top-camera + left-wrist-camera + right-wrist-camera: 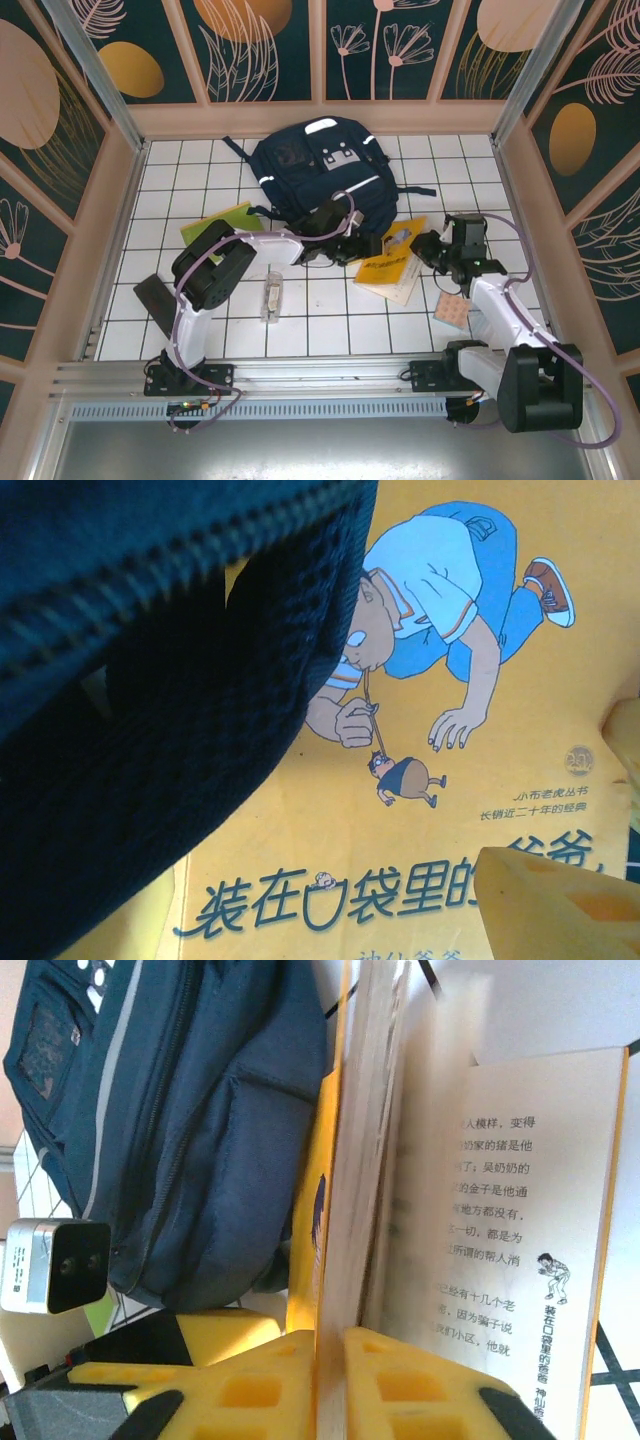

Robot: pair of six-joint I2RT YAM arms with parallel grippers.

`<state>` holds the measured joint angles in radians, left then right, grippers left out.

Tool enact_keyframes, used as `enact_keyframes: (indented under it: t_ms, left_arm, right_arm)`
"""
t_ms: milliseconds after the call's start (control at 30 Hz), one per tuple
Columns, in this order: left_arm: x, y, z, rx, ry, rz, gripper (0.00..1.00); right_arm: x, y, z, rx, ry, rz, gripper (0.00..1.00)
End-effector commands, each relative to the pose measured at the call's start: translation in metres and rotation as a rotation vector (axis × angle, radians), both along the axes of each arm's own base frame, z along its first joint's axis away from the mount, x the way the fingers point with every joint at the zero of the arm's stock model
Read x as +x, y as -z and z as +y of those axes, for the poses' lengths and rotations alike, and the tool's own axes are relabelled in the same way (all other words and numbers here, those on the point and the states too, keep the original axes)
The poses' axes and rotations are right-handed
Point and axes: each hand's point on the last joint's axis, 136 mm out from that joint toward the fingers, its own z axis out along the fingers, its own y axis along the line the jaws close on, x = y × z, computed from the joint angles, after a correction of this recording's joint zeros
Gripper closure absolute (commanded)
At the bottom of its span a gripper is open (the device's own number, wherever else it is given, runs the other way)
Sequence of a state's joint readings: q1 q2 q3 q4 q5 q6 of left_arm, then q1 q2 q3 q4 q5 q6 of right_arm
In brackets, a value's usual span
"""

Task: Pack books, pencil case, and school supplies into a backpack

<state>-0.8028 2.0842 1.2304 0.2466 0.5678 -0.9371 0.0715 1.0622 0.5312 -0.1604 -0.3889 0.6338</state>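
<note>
The navy backpack (318, 165) lies at the back middle of the table. Its dark fabric (150, 680) hangs close over the left of the left wrist view. The orange-yellow book (393, 262) lies half open in front of the backpack, cartoon cover (450, 780) up. My right gripper (432, 248) is shut on the book's page edge (345, 1260), one finger on each side. My left gripper (338, 243) is open at the backpack's near edge, above the book. One yellow finger (560, 900) shows and fabric hides the other. The lime-green book (222, 225) lies at the left.
A pinkish-tan pad (452, 310) lies by the right arm. A narrow clear box (271, 297) lies on the tiles in front of the left arm. A black flat object (158, 300) sits at the front left; I cannot tell if it is the pencil case. Walls close in three sides.
</note>
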Motion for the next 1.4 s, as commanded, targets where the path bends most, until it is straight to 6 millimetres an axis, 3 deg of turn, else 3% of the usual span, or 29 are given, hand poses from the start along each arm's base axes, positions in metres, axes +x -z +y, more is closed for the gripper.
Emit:
enact_keyframes:
  t_ms: [0,100,367,400,500,567,667,867,967,1167,1367]
  left_arm:
    - [0.002,0.007,-0.003,-0.003,-0.004,-0.010,0.22]
    - [0.004,0.005,-0.004,-0.004,-0.008,-0.014,0.22]
    - [0.004,0.005,-0.005,-0.015,-0.014,-0.003,0.22]
    - [0.004,0.005,-0.005,-0.015,-0.013,-0.002,0.22]
    - [0.003,0.003,-0.004,-0.016,-0.017,-0.002,0.22]
    - [0.004,-0.004,-0.004,-0.029,-0.024,-0.007,0.20]
    - [0.012,-0.025,0.001,-0.055,-0.044,-0.037,0.16]
    - [0.039,-0.085,0.024,-0.145,-0.107,-0.137,0.08]
    - [0.050,-0.105,0.034,-0.159,-0.129,-0.188,0.01]
    - [0.066,-0.108,0.049,-0.246,-0.163,-0.172,0.01]
    - [0.057,-0.115,0.043,-0.406,-0.107,-0.166,0.02]
  right_arm:
    - [0.004,0.003,0.004,0.040,-0.003,-0.028,0.71]
    - [0.003,0.007,0.010,0.079,-0.009,-0.028,0.60]
    - [0.002,0.024,0.015,0.078,-0.013,0.014,0.59]
    - [0.002,0.025,0.017,0.080,-0.016,0.014,0.60]
    - [0.004,0.022,0.019,0.078,-0.019,0.012,0.83]
    - [0.008,0.014,0.016,0.055,-0.016,-0.004,1.00]
    - [0.012,-0.006,0.012,0.016,-0.017,-0.043,1.00]
    - [0.017,-0.070,0.012,-0.011,-0.060,-0.158,1.00]
    - [0.016,-0.096,0.017,0.000,-0.086,-0.195,1.00]
    - [0.017,-0.144,0.041,0.120,-0.187,-0.307,1.00]
    - [0.032,-0.137,0.075,0.229,-0.318,-0.363,1.00]
